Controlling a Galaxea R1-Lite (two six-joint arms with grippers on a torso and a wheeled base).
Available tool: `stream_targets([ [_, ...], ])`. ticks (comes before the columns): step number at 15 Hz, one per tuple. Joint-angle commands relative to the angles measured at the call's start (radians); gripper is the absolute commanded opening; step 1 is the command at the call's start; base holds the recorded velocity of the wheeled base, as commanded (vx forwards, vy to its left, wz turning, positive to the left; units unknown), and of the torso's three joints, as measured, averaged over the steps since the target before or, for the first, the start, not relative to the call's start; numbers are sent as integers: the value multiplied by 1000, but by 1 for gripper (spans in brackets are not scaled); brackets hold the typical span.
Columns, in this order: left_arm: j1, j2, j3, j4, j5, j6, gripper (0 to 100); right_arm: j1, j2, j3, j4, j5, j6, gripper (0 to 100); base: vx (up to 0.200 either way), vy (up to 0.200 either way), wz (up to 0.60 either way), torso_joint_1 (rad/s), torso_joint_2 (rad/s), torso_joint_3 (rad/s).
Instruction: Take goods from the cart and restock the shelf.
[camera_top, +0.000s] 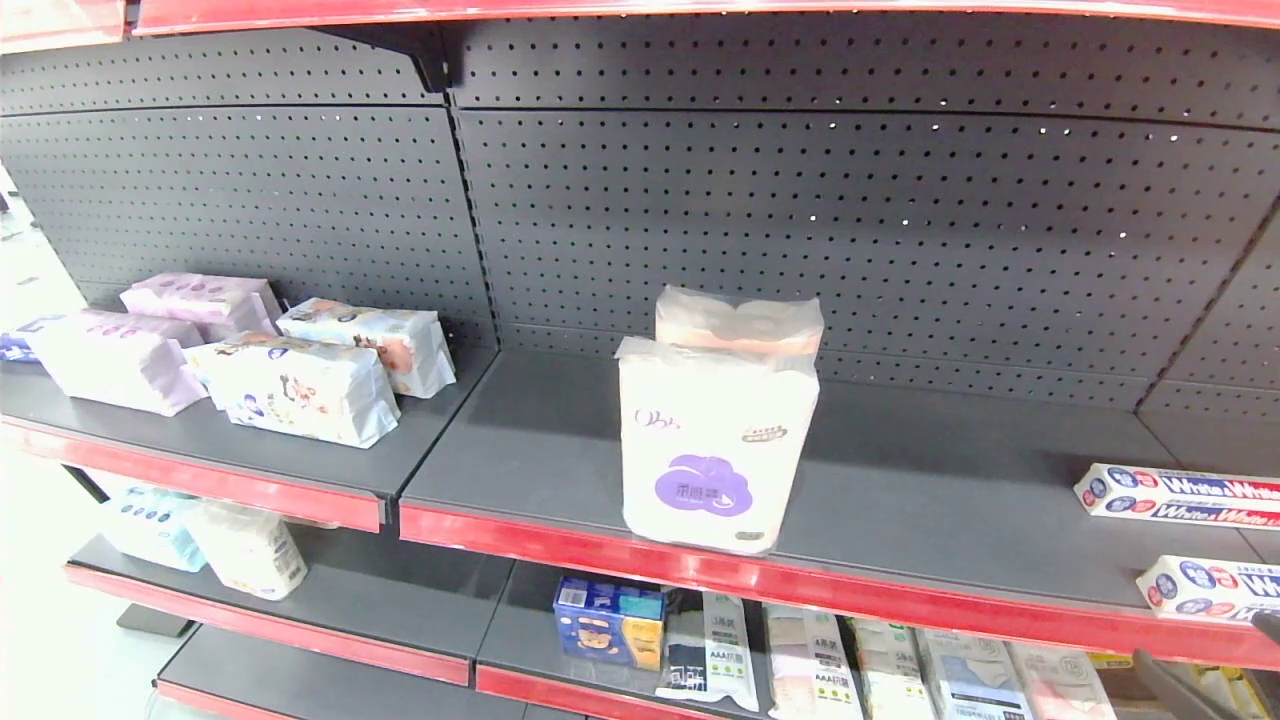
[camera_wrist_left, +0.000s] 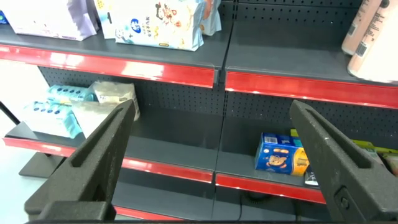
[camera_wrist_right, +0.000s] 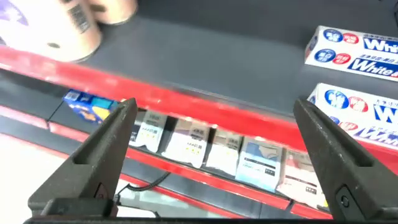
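Left wrist view: left claw (camera_wrist_left: 211, 109) has its fingers wide apart and holds nothing; a blue box (camera_wrist_left: 280, 152) sits ahead of it on a lower shelf. Right claw (camera_wrist_right: 214, 102) is also spread and empty, in front of the red shelf edge (camera_wrist_right: 205, 99). Toothpaste boxes (camera_wrist_right: 354, 50) lie just beyond it. Toilet paper pack (camera_top: 715, 450) stands upright farther to that claw's left, at the shelf front, a second pack (camera_top: 740, 320) touching behind. Tissue packs (camera_top: 300, 385) lie farthest left.

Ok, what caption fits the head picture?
White toilet-paper pack at the front of the red-edged shelf, tissue packs to its left, toothpaste boxes to its right.
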Motion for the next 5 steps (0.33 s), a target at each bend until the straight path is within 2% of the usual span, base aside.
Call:
stream_targets([
  [1,0,2,0,0,0,0,100,33,-165,2,62,-24,-2,100,0,0,0,0,0,0],
  [4,0,2,0,0,0,0,100,38,-364,2,231,-24,-6,100,0,0,0,0,0,0],
  [5,0,2,0,0,0,0,100,35,-383,2,249,-25,-10,100,0,0,0,0,0,0],
])
